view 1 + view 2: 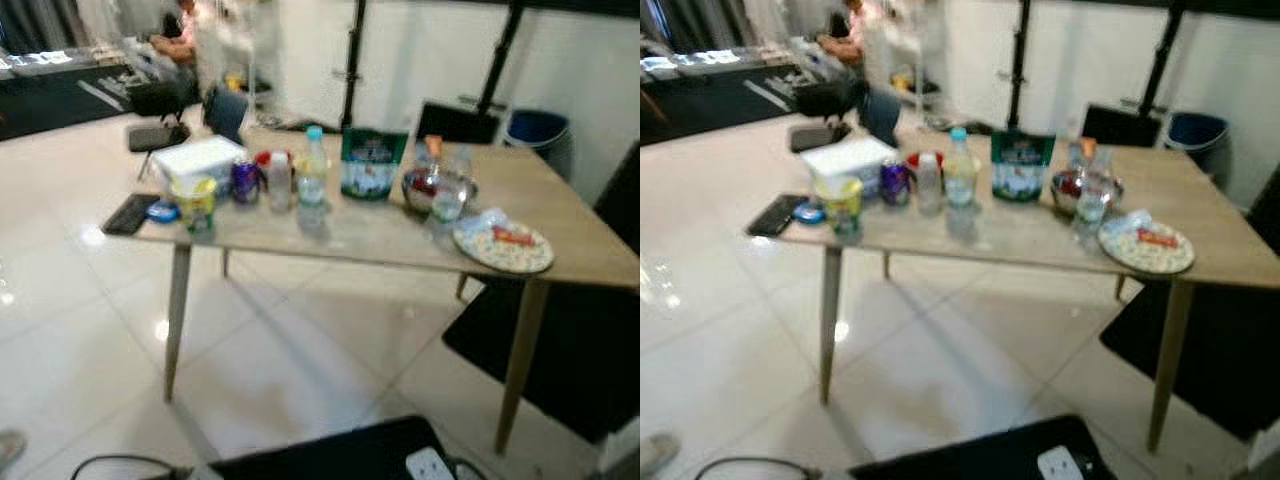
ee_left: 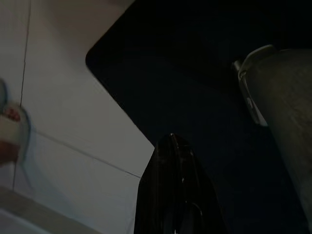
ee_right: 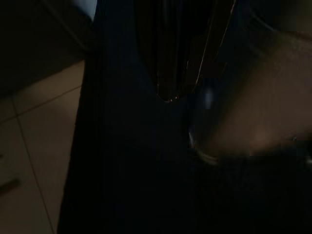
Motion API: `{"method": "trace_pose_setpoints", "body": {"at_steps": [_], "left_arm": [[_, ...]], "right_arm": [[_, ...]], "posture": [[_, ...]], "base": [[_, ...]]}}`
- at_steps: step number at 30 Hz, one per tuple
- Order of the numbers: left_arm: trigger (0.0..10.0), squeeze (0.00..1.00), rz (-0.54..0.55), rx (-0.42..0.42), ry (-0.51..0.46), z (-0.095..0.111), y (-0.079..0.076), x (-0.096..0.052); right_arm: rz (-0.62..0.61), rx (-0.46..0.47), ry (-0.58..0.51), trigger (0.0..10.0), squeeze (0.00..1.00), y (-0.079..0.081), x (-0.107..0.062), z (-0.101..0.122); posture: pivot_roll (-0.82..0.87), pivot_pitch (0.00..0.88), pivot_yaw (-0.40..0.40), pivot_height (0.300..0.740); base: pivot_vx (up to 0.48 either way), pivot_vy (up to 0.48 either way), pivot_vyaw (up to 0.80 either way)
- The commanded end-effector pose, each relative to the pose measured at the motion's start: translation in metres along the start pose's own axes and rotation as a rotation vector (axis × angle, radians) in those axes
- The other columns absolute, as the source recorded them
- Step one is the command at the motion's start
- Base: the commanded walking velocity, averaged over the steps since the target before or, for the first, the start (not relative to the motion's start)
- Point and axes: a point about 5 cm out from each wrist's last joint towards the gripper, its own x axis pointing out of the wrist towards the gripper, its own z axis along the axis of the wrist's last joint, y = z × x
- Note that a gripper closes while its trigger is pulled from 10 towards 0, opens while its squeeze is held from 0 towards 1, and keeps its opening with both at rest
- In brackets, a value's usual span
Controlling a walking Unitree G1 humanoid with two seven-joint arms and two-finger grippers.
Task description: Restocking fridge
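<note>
On the surface (image 1: 560, 200), left to right: a dark flat item (image 1: 130, 213) at the left edge, a blue lid (image 1: 161, 211), a yellow tub (image 1: 195, 203), a white box (image 1: 198, 157), a purple can (image 1: 245, 181), a small white bottle (image 1: 279, 180), a water bottle (image 1: 312, 168), a green bag (image 1: 372, 163), a metal bowl (image 1: 438, 190), a patterned plate (image 1: 503, 246).
Where the goods stand: all on the wooden surface, well ahead of the robot, with bare tiled floor (image 1: 280, 370) between.
Fridge: none can be made out.
Done so far: by my judgement nothing; no item is held and the row looks untouched.
Left to do: walk up, pick each item, carry it to the fridge, so nearly the whole task.
Left pincer (image 2: 171, 146): hangs idle over a dark mat (image 2: 195, 87) and pale tiles; its black fingers appear pressed together, pinching nothing.
Right pincer (image 3: 170, 95): hangs idle in deep shade; I cannot tell how its fingers stand.
What the head views give: the whole surface, a person (image 1: 180, 35) seated far behind on the left, a blue bin (image 1: 538, 130) at the back right.
What the left wrist view adds: a sandalled foot (image 2: 10, 129) on the tiles beside the mat.
</note>
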Motion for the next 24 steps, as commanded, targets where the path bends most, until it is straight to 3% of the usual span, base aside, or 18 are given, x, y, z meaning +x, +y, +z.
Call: {"method": "trace_pose_setpoints", "body": {"at_steps": [1,2,3,4,5,6,16,24], "left_arm": [[10.0,0.0,-0.085,0.002,0.016,-0.0035,-0.0235,0.0013],[10.0,0.0,-0.085,0.002,0.017,-0.0037,-0.0235,0.0013],[10.0,0.0,-0.085,0.003,0.017,-0.0038,-0.0235,0.0013],[10.0,0.0,-0.085,0.004,0.017,-0.0038,-0.0235,0.0013],[10.0,0.0,-0.085,0.004,0.017,-0.0038,-0.0235,0.0013],[10.0,0.0,-0.085,0.005,0.017,-0.0038,-0.0234,0.0013],[10.0,0.0,-0.082,-0.002,0.004,0.0004,-0.0225,0.0017],[10.0,0.0,-0.084,-0.017,0.004,-0.0002,-0.0239,0.0016]], "right_arm": [[-0.023,-0.014,-0.009,10.0,0.0,-0.0054,-0.0004,0.003],[-0.022,-0.015,-0.01,10.0,0.0,-0.0057,-0.0005,0.0028],[-0.016,-0.014,-0.012,10.0,0.15,-0.0059,-0.0006,0.0028],[-0.015,-0.018,-0.012,10.0,0.85,-0.0063,-0.0007,0.0029],[-0.015,-0.018,-0.012,10.0,0.85,-0.0063,-0.0007,0.0029],[-0.014,-0.02,-0.012,10.0,1.0,-0.0066,-0.0007,0.0031],[-0.02,-0.017,-0.017,10.0,1.0,-0.0075,-0.0006,0.0048],[-0.015,-0.008,-0.01,10.0,1.0,-0.0078,-0.0012,0.0019]], "posture": [[-0.04,0.0,-0.018,0.74],[-0.04,0.0,-0.018,0.74],[-0.04,0.0,-0.016,0.74],[-0.04,0.0,-0.016,0.74],[-0.04,0.0,-0.016,0.74],[-0.04,0.0,-0.016,0.74],[-0.04,0.0,-0.019,0.74],[-0.04,0.0,-0.018,0.74]], "base": [[0.416,0.0,0.0],[0.416,0.0,0.0],[0.416,0.0,0.0],[0.416,0.0,0.0],[0.416,0.0,0.0],[0.42,0.0,0.0],[0.408,0.0,0.0],[0.0,0.0,0.0]]}}
